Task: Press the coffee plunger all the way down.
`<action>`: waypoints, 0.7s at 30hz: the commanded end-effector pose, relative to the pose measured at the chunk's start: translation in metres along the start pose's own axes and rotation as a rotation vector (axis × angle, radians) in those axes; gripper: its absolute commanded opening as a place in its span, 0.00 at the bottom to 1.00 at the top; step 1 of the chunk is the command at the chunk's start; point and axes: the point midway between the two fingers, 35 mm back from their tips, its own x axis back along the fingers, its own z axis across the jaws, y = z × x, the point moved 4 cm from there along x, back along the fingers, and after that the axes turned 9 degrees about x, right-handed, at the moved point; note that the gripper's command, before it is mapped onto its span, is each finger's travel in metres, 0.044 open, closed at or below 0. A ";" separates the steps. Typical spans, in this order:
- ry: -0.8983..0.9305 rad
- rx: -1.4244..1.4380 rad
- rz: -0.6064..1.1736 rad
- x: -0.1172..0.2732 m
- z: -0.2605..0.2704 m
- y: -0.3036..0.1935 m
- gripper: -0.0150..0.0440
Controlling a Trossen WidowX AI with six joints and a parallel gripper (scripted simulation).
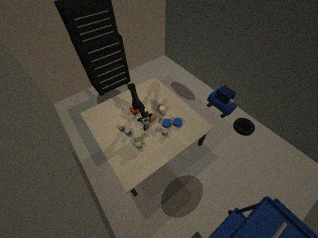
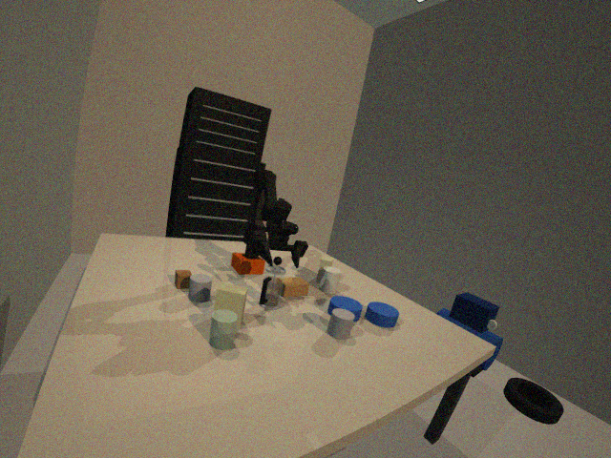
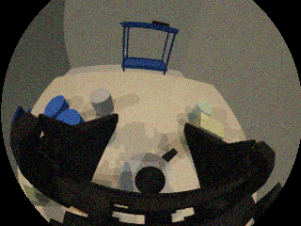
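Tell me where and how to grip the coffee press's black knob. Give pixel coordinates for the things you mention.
Likely best from above, pinching opposite sides of the black knob (image 2: 278, 260) (image 3: 150, 180): it is round and stands above the upright press (image 2: 274, 291) (image 3: 141, 161), clear of the side handle (image 2: 264, 290) (image 3: 169, 154).

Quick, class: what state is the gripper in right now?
Gripper: open, holding nothing.

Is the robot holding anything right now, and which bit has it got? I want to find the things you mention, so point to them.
Nothing is held. The gripper (image 2: 283, 266) (image 3: 152, 122) is open, and the coffee press's round black knob (image 2: 278, 260) (image 3: 150, 180) isn't pinched between its fingers.
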 end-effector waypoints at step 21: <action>0.002 -0.008 0.022 0.086 -0.009 0.039 1.00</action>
